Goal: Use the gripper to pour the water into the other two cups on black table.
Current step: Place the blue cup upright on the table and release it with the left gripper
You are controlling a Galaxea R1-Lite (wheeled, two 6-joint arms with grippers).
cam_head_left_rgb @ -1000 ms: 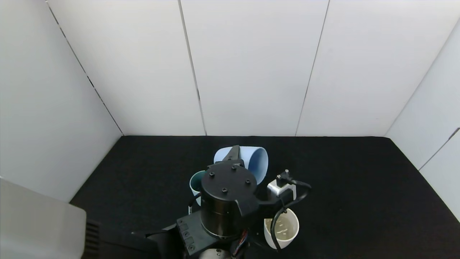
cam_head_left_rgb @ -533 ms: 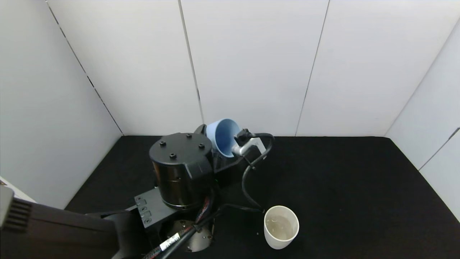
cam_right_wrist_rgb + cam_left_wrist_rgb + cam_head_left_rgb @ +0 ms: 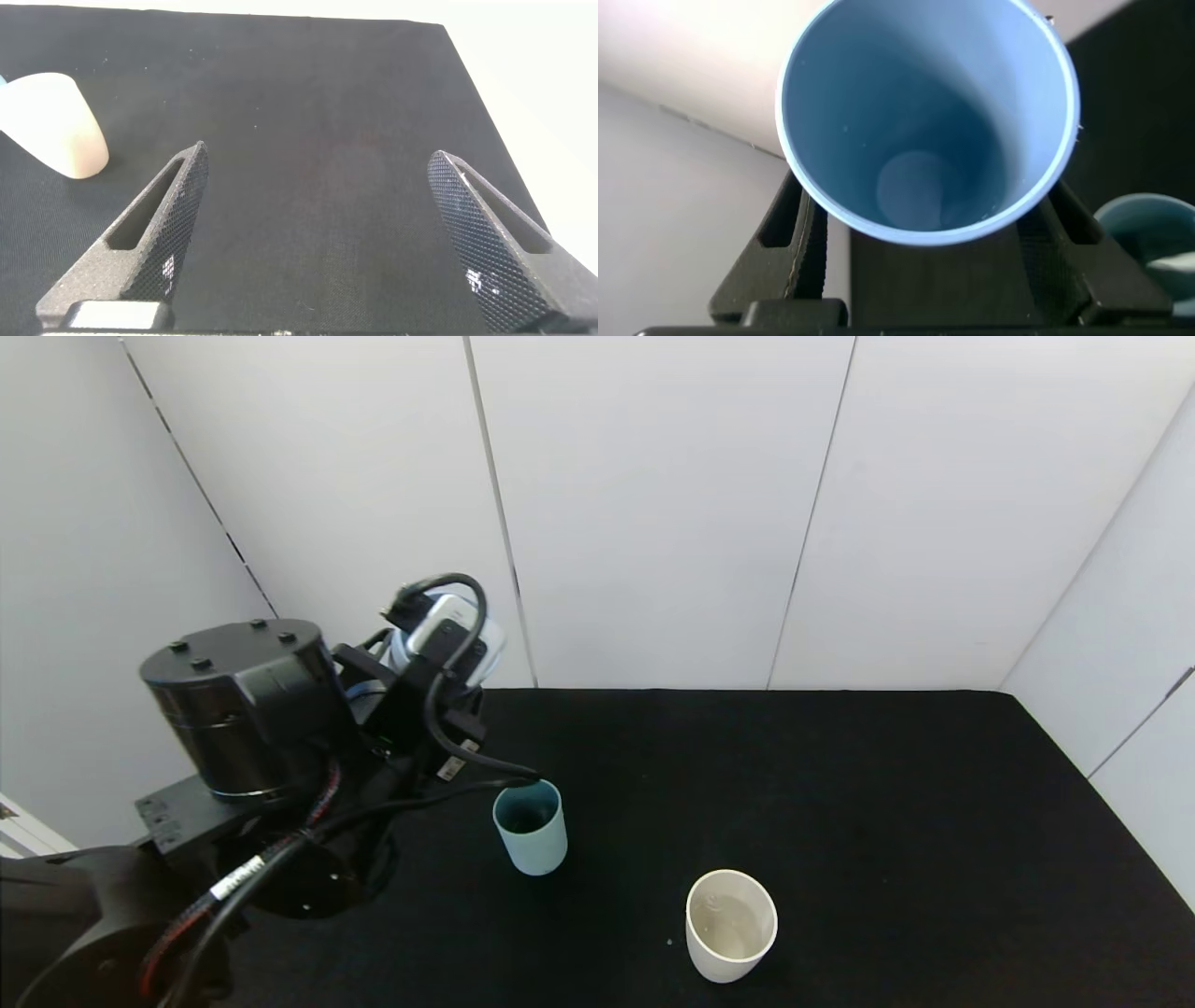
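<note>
My left gripper (image 3: 425,677) is raised at the table's back left, shut on a light blue cup (image 3: 924,121). In the left wrist view the left gripper (image 3: 924,229) has its black fingers (image 3: 794,238) on either side of the cup, which looks empty inside. The teal-green cup (image 3: 529,826) stands upright on the black table (image 3: 840,784), just right of and below that gripper, and it also shows in the left wrist view (image 3: 1148,229). The cream-white cup (image 3: 731,924) stands near the front and holds clear water (image 3: 724,922). My right gripper (image 3: 318,154) is open and empty above bare table; the cream-white cup (image 3: 51,121) lies off to one side of it.
White panel walls (image 3: 653,504) close the table in at the back and on both sides. A looped black cable (image 3: 467,756) hangs from the left wrist down close to the teal-green cup's rim. Bare table surface stretches to the right.
My left arm has swung left and up with the light blue cup, away from above the two cups. The teal-green cup is now uncovered. Both standing cups stayed in place.
</note>
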